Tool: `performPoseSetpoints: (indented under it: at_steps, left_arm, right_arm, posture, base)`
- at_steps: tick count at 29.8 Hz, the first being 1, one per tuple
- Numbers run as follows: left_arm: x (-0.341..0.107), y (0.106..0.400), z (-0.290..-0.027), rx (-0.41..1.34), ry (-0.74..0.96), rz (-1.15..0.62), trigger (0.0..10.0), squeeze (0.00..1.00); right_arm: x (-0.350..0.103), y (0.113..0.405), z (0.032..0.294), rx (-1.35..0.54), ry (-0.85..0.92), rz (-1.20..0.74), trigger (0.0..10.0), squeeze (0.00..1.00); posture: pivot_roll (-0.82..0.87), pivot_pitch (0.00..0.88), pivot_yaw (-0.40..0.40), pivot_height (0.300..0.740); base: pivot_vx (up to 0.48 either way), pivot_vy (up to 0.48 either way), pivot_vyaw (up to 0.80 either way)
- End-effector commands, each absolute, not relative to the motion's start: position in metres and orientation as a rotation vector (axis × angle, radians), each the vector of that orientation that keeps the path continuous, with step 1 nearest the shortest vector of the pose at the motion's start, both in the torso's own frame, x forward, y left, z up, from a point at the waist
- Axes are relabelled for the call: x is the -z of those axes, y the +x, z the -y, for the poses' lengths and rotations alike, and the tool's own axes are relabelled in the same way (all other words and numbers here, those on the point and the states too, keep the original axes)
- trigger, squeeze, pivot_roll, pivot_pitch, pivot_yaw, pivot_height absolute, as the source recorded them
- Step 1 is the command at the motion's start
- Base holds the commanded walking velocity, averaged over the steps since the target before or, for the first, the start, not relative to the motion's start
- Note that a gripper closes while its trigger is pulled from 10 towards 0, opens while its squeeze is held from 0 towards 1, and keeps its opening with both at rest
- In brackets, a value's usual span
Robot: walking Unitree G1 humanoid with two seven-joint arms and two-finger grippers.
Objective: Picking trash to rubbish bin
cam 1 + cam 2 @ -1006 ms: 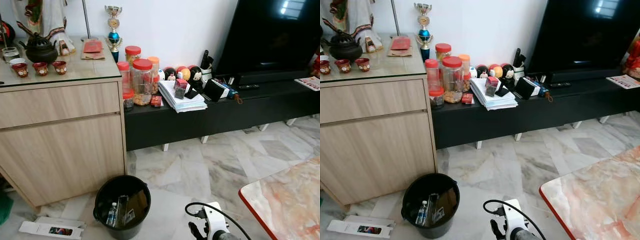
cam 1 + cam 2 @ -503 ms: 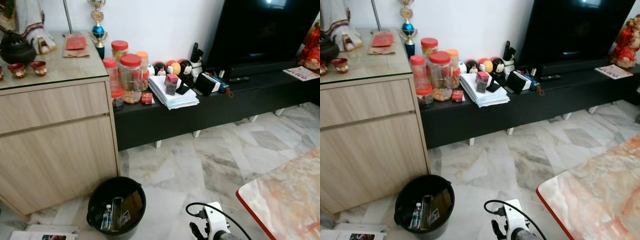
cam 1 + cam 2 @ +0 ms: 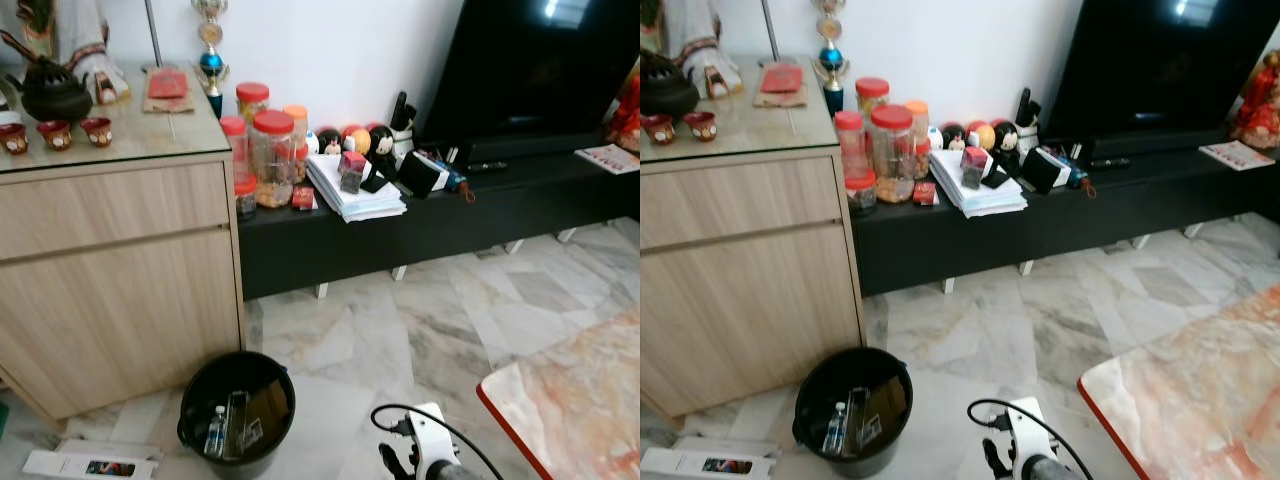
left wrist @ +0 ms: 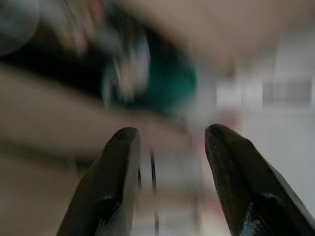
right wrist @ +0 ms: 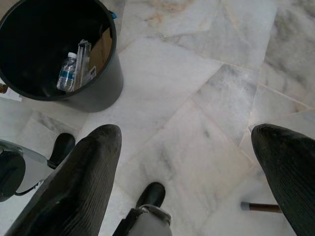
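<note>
Right wrist view shows the right tool (image 5: 187, 162) spread empty above floor near the bin (image 5: 98, 88), bottle (image 5: 67, 73) inside.

Both eye views look forward and down from the head, sharing the bin (image 3: 238, 413) and floor (image 3: 400, 330). The right wrist view looks straight down at that bin; the left wrist view is blurred.

No lettering, label, brand or number here is sharp enough to read.

Home living room, television (image 3: 545, 65) on low black console (image 3: 430, 225), marble floor (image 3: 400, 340)
</note>
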State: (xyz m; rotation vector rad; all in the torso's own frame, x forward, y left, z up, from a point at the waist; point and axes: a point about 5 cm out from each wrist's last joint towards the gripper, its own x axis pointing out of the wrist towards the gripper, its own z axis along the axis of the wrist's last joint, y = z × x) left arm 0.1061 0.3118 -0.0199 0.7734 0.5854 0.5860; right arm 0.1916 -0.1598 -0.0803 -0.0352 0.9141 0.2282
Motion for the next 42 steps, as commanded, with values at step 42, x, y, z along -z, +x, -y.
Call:
performPoseSetpoints:
  at_steps: [42]
  left_arm:
    - [0.044,0.241,-0.161,-0.005,0.157,-0.611,10.0,0.0]
  right_arm:
    - [0.061,0.226,0.143,-0.221,0.011,-0.793,10.0,0.0]
  posture:
    - [0.12,0.0,-0.109,0.74]
  base:
    - [0.0,0.0,0.0]
